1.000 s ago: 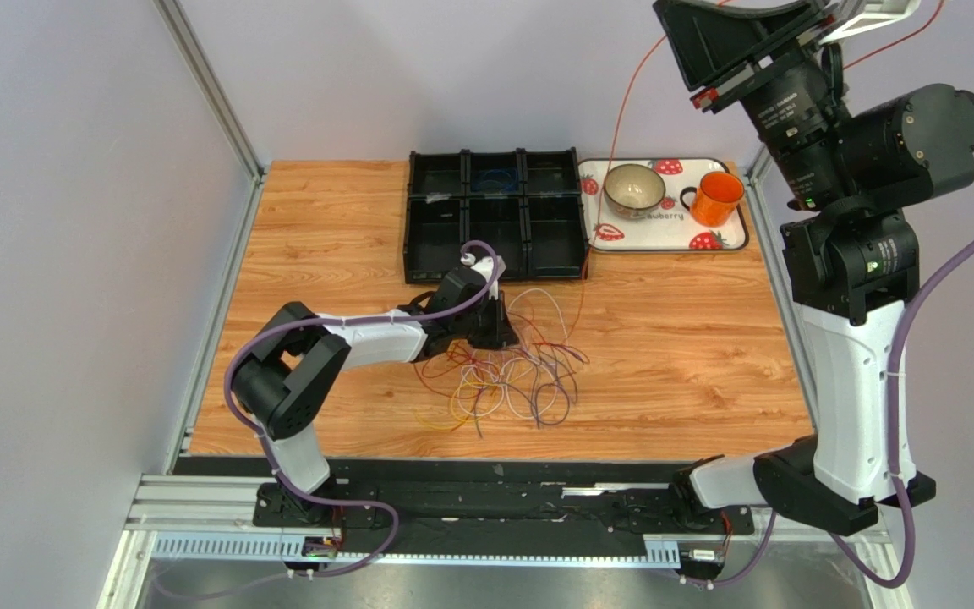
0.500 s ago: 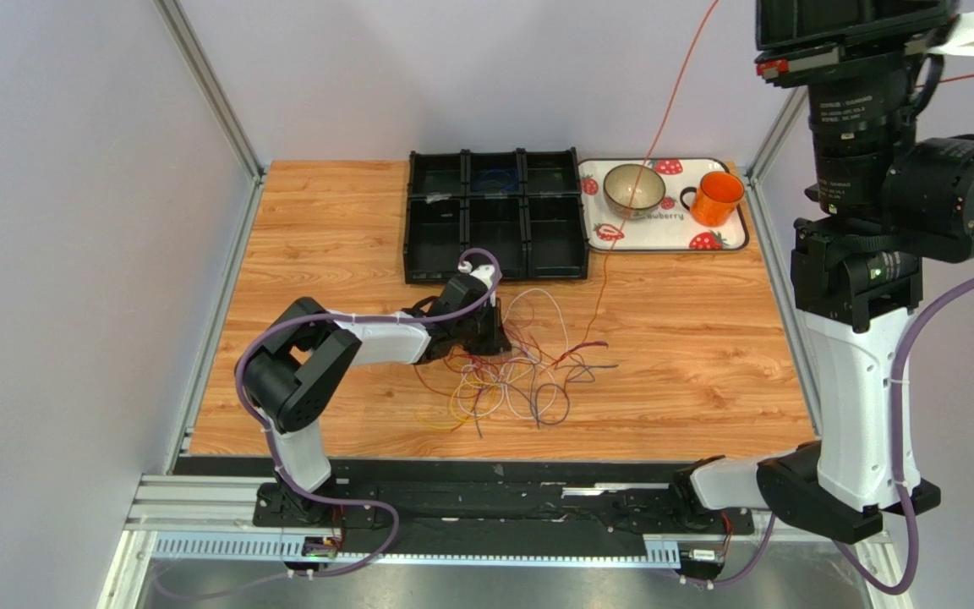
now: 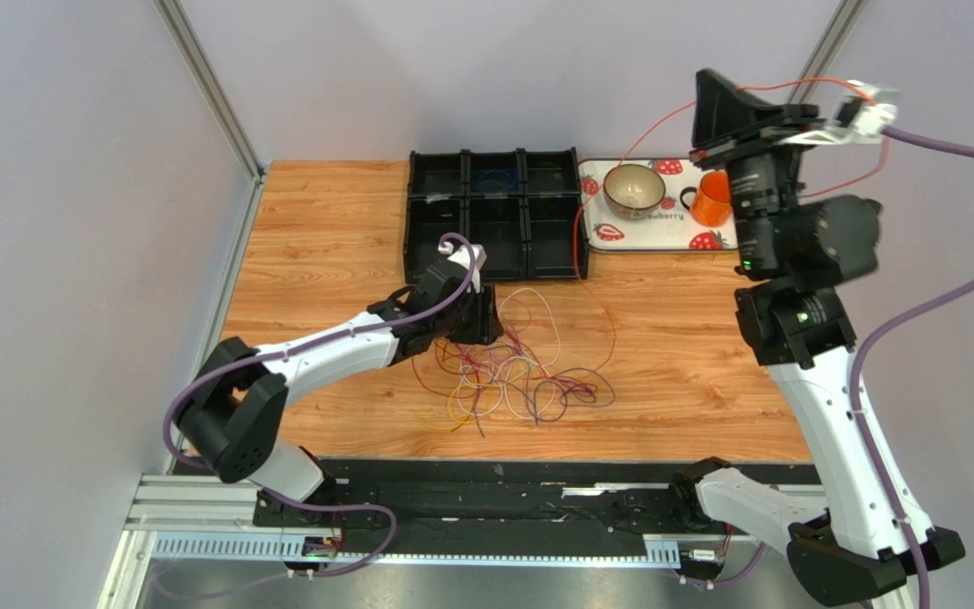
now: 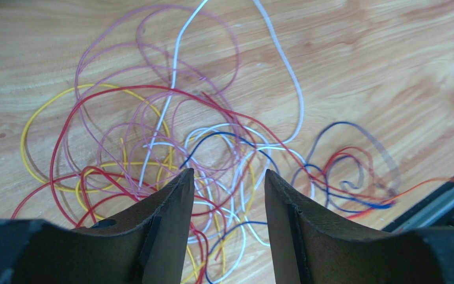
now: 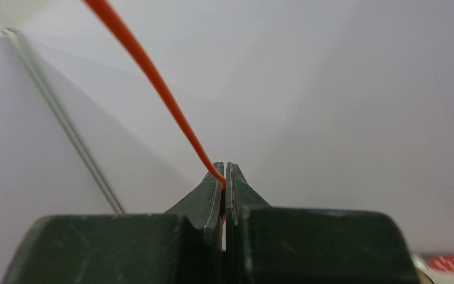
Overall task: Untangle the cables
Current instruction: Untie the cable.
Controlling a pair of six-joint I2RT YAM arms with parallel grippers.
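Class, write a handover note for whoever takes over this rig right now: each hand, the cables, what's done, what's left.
Left hand: open, above the tangle, holding nothing.
Right hand: shut on the orange cable, raised high at the far right.
Done: orange cable mostly lifted out.
Left: red, yellow, blue, purple and white cables lie tangled on the table.

— What's under the left claw [image 4: 228, 173]?

— Its two dark fingers stand apart with nothing gripped between them. Below them the cables [image 4: 205, 139] lie tangled on the wooden worktop [image 4: 389, 65].

— Colours?

— Red, yellow, purple, white and blue loops, all crossing. A smaller blue-and-red knot sits by the worktop's dark edge [image 4: 448, 204], where an orange cable [image 4: 442, 181] runs out of view.
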